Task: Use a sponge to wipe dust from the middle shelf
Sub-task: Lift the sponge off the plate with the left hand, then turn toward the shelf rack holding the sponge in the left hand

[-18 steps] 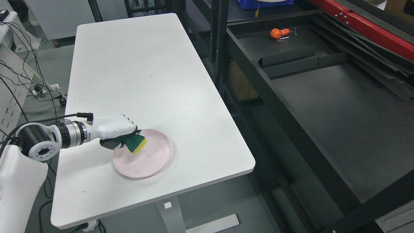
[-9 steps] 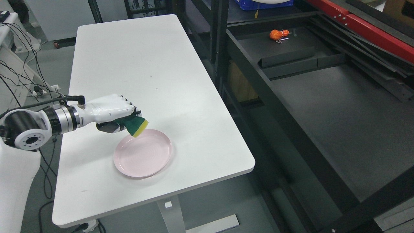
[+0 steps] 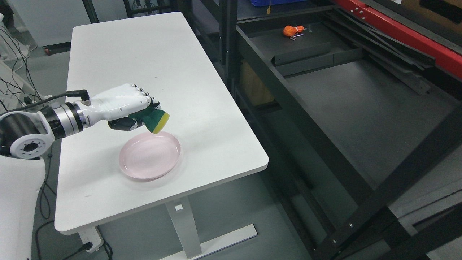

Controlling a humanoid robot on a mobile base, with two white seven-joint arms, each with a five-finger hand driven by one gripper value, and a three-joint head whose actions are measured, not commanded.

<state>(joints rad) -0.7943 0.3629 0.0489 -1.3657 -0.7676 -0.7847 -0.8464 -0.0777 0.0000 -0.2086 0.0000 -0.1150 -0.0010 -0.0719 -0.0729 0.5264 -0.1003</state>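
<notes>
At the left of the frame, the left hand (image 3: 121, 110) is holding the sponge (image 3: 154, 121) with fingers clamped on it, just above the pink plate (image 3: 149, 155); the dark shelf (image 3: 361, 108) is lying well apart to the right. Any dust there is too faint to make out.

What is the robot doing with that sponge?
The robot's left hand is holding a green and yellow sponge up in the air, just above a pink plate on the white table. The sponge is not touching the plate. To the right is a dark metal shelf, which is what it is meant to wipe, but the sponge has not reached it yet. Far back on the shelf lies a small orange thing. The other arm is out of sight.
</notes>
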